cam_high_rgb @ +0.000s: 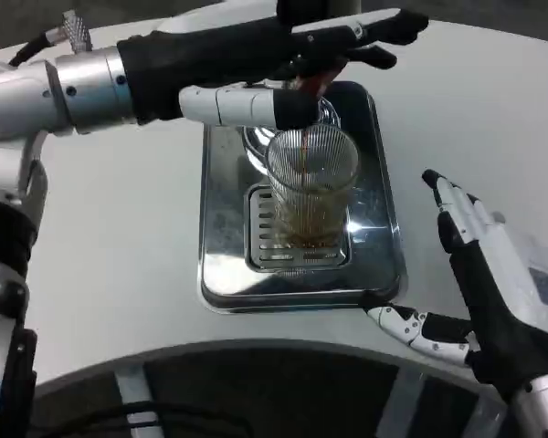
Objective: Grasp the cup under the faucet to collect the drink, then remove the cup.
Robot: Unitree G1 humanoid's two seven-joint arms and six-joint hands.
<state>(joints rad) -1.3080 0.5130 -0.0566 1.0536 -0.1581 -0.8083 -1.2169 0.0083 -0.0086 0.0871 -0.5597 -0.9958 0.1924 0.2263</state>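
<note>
a clear ribbed glass cup (310, 187) stands on the slotted grate of a silver metal drip tray (384, 265) at the middle of the white tabletop (128, 237), brown drink streaming into it; the left hand (292, 50) reaches over the far side, fingers on the tap lever above the cup. the right hand (479, 274) hovers near right beside the tray, fingers spread, holding nothing.

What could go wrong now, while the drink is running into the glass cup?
1. The stream is still running into the cup; if the left hand up at the tap does not stop it, the cup may overflow into the metal tray.
2. The right hand is open beside the tray; a quick reach might tip the cup.
</note>
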